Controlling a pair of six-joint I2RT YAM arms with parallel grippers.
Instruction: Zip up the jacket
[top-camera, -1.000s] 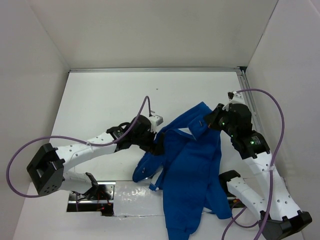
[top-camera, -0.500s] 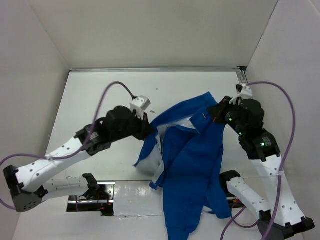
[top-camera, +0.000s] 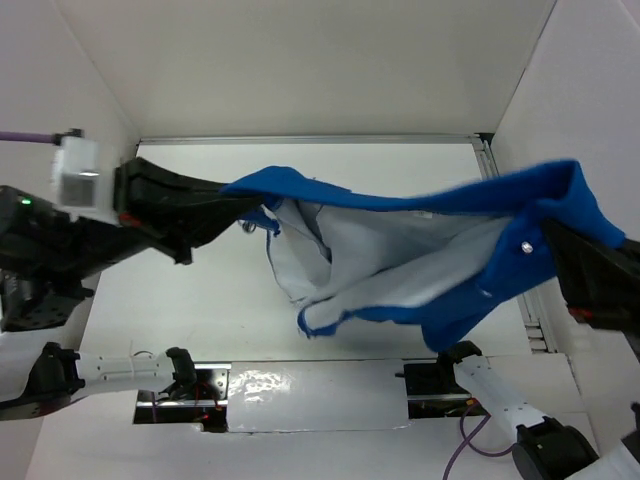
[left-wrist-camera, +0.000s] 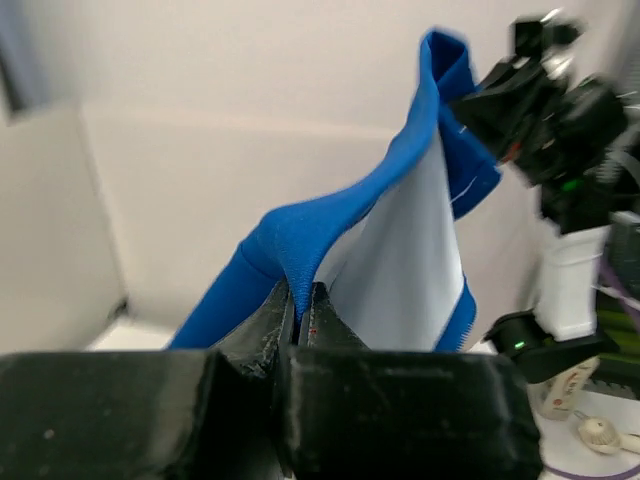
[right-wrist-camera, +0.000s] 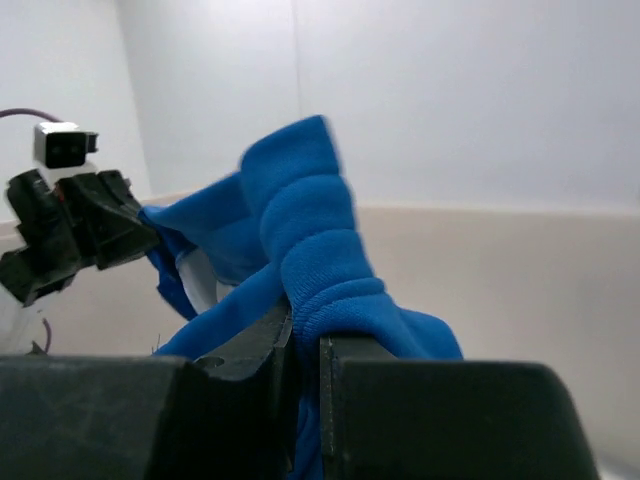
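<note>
Both arms are raised, wide apart. The left gripper (left-wrist-camera: 300, 303) and the right gripper (right-wrist-camera: 306, 335) each clamp a fold of the jacket (top-camera: 560, 200) — from above, cloth seems to hide the right one.

Top external looks down from above, the near edge of the table (top-camera: 190, 300) at 6 o'clock. The left wrist camera, close behind the left gripper (left-wrist-camera: 300, 305), faces the right arm (left-wrist-camera: 560, 110) at 2 o'clock. The right wrist camera faces the left arm (right-wrist-camera: 70, 225) at 9 o'clock. All 3 share the jacket (top-camera: 400, 250).
</note>
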